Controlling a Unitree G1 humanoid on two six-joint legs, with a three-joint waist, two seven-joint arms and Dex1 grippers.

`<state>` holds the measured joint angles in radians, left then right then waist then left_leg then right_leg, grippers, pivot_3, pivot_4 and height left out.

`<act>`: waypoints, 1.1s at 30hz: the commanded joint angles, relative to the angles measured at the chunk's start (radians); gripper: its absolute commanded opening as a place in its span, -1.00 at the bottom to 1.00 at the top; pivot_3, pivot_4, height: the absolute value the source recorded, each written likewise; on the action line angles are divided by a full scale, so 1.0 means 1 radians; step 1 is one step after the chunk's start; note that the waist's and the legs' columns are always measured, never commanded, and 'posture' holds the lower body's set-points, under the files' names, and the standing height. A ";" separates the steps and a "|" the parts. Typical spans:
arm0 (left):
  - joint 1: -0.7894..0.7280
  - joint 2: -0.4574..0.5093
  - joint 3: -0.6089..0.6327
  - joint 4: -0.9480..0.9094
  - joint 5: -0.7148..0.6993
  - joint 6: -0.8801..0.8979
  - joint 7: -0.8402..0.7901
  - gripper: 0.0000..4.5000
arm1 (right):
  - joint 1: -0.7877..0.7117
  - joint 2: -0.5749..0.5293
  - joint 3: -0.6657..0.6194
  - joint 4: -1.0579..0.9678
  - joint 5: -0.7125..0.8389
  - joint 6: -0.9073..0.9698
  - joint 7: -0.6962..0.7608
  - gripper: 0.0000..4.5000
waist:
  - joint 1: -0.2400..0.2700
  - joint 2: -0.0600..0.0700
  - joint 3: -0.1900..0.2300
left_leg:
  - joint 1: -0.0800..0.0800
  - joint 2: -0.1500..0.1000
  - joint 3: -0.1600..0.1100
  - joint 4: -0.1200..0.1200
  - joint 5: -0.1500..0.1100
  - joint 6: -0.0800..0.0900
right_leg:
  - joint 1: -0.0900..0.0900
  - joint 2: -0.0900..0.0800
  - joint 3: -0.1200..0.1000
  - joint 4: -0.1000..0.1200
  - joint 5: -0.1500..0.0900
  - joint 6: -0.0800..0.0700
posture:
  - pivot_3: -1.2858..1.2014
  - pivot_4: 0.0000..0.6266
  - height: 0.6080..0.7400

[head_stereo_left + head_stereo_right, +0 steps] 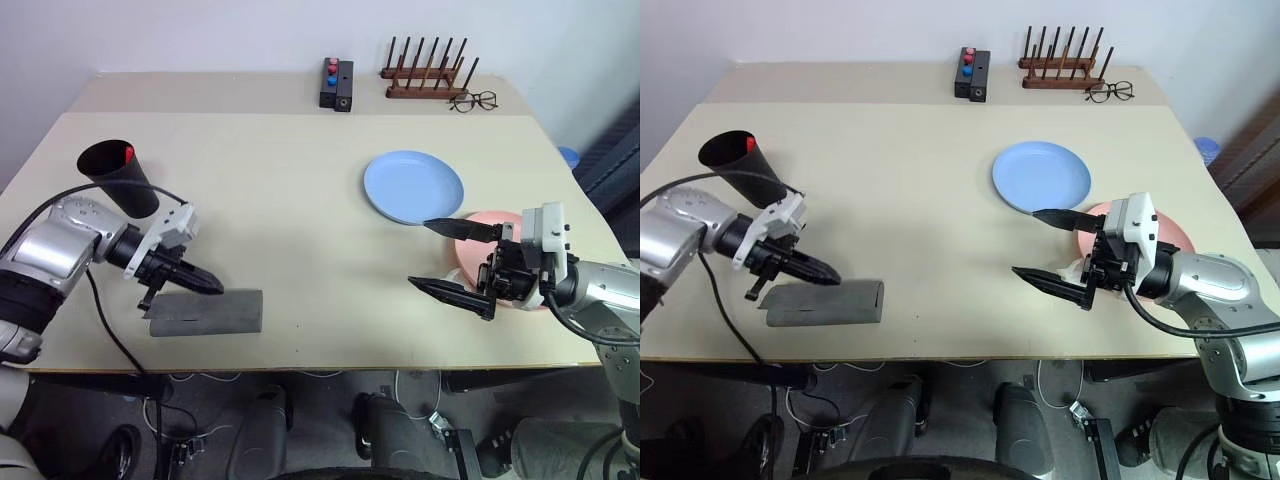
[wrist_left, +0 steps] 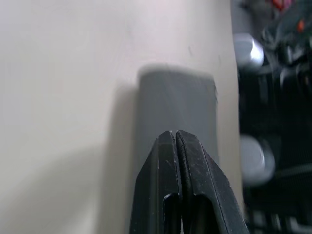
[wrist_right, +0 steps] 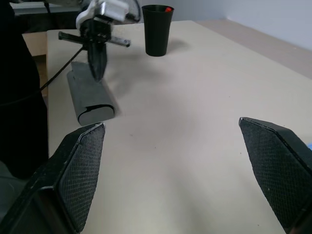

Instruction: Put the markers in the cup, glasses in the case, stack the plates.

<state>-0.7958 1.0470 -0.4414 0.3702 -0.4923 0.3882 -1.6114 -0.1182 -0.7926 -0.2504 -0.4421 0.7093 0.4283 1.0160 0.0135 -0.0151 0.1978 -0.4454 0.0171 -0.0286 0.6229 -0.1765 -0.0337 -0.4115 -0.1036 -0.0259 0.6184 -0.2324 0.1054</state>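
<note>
The grey case [image 1: 215, 312] lies flat near the table's front left edge. My left gripper [image 1: 213, 287] is shut and empty, its tip just over the case's middle; the left wrist view shows the closed fingers [image 2: 175, 161] above the case [image 2: 175, 102]. The black cup [image 1: 118, 175] stands behind it, with a marker's red cap [image 1: 129, 153] showing inside the rim. The light blue plate [image 1: 413, 186] sits right of centre. My right gripper [image 1: 418, 252] stands open and empty in front of the pink plate [image 1: 490, 217], partly covering it. The glasses are at the back, beside the wooden rack.
At the back stand a wooden rack [image 1: 428, 75], thin clear-lens spectacles [image 1: 473, 100] and a black box with red and blue buttons [image 1: 336, 84]. Bare tabletop [image 1: 300, 220] lies between the two arms. A cable hangs off the left arm.
</note>
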 commanded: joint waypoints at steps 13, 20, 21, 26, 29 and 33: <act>-0.186 -0.302 0.360 0.126 -0.020 0.000 0.093 0.98 | -0.010 -0.032 0.026 0.020 -0.079 0.109 -0.149 1.00 | -0.003 0.000 0.000 | 0.001 0.000 -0.001 0.001 0.000 0.000 | 0.000 0.001 0.000 0.004 0.000 0.000 | 0.03 -0.52 1.00; -0.095 -0.339 0.371 0.014 -0.032 0.069 0.108 0.98 | 0.021 -0.004 0.056 -0.032 -0.206 0.138 -0.314 1.00 | -0.002 0.000 0.000 | 0.001 0.000 -0.001 0.003 0.000 0.000 | 0.001 0.001 0.000 0.003 0.000 0.000 | 0.03 -0.52 1.00; -0.072 -0.333 0.365 -0.020 -0.042 0.101 0.096 0.98 | 0.033 -0.010 0.051 -0.039 -0.220 0.134 -0.321 1.00 | -0.002 0.000 0.000 | 0.001 0.000 -0.001 0.002 0.000 0.000 | 0.001 0.001 0.000 0.003 0.000 0.000 | 0.03 -0.52 1.00; -0.017 -0.378 0.401 -0.037 -0.034 0.069 0.125 0.98 | 0.081 -0.079 -0.090 0.027 -0.242 0.144 -0.306 1.00 | 0.002 0.000 0.000 | 0.001 0.000 -0.001 0.003 0.000 0.000 | 0.001 0.001 0.000 0.004 0.000 0.000 | 0.03 -0.52 1.00; -0.020 -0.404 0.408 -0.023 -0.026 0.046 0.137 0.98 | 0.113 -0.090 -0.125 -0.011 -0.213 0.201 -0.310 1.00 | 0.001 -0.001 -0.001 | 0.001 0.000 -0.001 0.005 0.000 0.000 | 0.003 0.001 0.000 0.002 0.000 0.000 | 0.03 -0.52 1.00; -0.020 -0.436 0.413 -0.040 -0.028 0.036 0.141 0.98 | 0.139 -0.074 -0.153 -0.027 -0.223 0.188 -0.321 1.00 | -0.001 -0.001 -0.001 | 0.001 0.000 -0.001 0.004 0.000 0.000 | 0.003 0.001 0.000 0.003 0.000 0.000 | 0.03 -0.52 1.00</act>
<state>-0.8001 0.6098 -0.0550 0.3541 -0.5125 0.4433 -1.4729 0.0202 -0.8702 -0.3628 -0.4361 0.4856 0.6279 0.7029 0.0122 -0.0156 0.1972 -0.4442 0.0169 -0.0298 0.6266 -0.1764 -0.0334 -0.4090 -0.1028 -0.0262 0.6210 -0.2321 0.1055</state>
